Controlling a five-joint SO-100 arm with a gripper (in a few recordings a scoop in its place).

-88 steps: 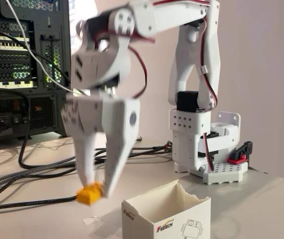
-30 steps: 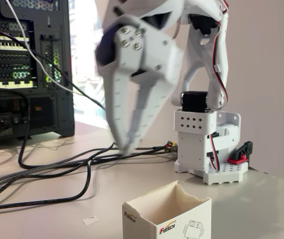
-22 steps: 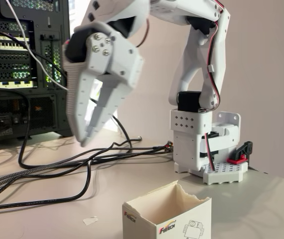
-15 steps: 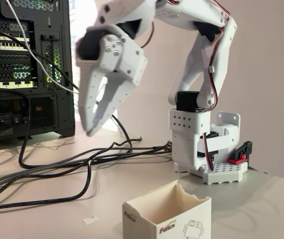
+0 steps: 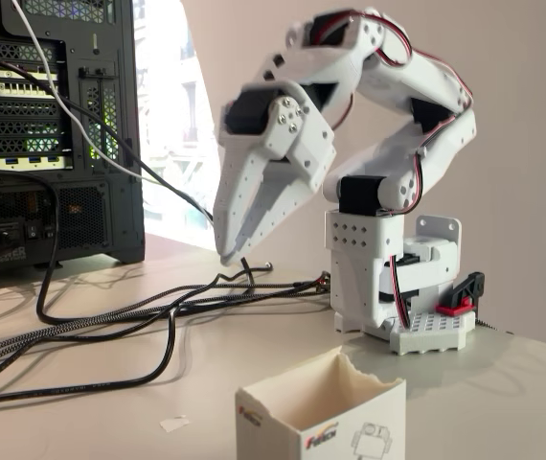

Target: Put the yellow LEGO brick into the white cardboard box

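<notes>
Jaws of the white gripper [image 5: 227, 257] hang pressed together with nothing between them, folded back near the arm's base, well above the surface [image 5: 254, 345] and its black cables [image 5: 110, 331]. No yellow brick is visible; it may lie inside the white cardboard box [image 5: 321, 422] at the front, whose floor is hidden. Thin card like this looks light, easily tipped or crushed, so the box is best left alone
</notes>
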